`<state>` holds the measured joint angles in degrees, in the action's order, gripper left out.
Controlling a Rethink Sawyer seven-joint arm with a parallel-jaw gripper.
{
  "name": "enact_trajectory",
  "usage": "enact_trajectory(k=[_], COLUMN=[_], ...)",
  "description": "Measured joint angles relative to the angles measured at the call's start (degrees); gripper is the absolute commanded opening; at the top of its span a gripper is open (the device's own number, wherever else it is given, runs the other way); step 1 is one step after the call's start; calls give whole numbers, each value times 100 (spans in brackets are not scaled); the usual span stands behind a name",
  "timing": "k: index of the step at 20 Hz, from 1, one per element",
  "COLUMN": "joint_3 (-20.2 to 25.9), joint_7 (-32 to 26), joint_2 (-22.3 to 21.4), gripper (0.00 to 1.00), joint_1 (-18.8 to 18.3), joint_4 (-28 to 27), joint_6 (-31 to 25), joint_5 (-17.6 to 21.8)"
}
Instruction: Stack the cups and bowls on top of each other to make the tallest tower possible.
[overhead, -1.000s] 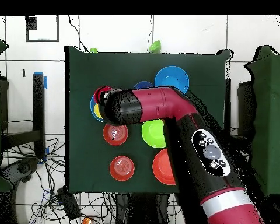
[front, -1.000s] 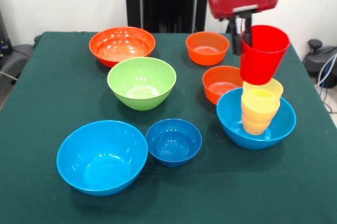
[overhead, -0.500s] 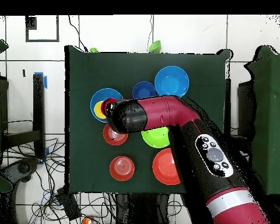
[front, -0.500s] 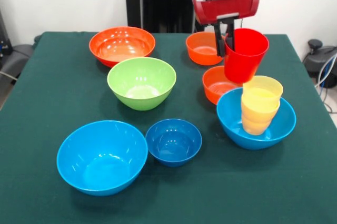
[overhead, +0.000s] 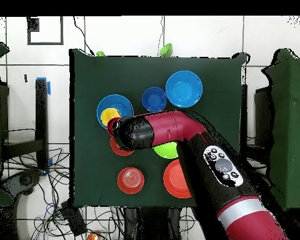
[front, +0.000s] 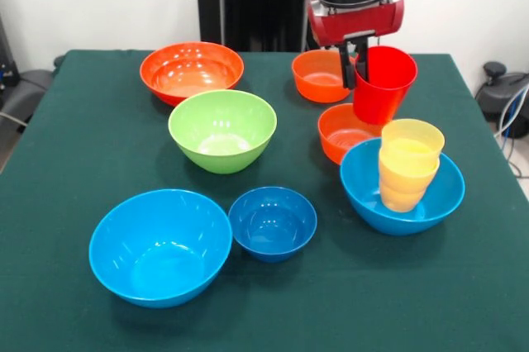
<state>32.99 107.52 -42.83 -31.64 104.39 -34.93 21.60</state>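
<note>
The red cup (front: 383,84) is drifting back from above the yellow cups (front: 408,164), now hanging over the small orange bowl (front: 345,130). The gripper (front: 362,61) is pinching its rim, closed tight. Held by one wall, it could tilt or slip.

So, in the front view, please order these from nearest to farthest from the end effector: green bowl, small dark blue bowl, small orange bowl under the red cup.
1. Small orange bowl, just below the end effector.
2. Green bowl, toward the picture's left.
3. Small dark blue bowl, at the front.

arm: red and black, descending from above, wrist vertical over the small orange bowl (front: 347,131)
gripper (front: 361,61): fingers pointing down, clamped on the red cup (front: 382,84) rim, cup lifted
</note>
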Motion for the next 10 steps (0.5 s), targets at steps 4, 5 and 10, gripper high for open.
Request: enact_trajectory(k=[4, 5, 10], joint_3=[1, 2, 9], joint_7=[0, 0, 0], joint_2=[8, 8, -18], gripper=[0, 0, 0], joint_1=[57, 76, 171], joint_4=[53, 53, 54], joint_6=[0, 0, 0], joint_5=[0, 1, -4])
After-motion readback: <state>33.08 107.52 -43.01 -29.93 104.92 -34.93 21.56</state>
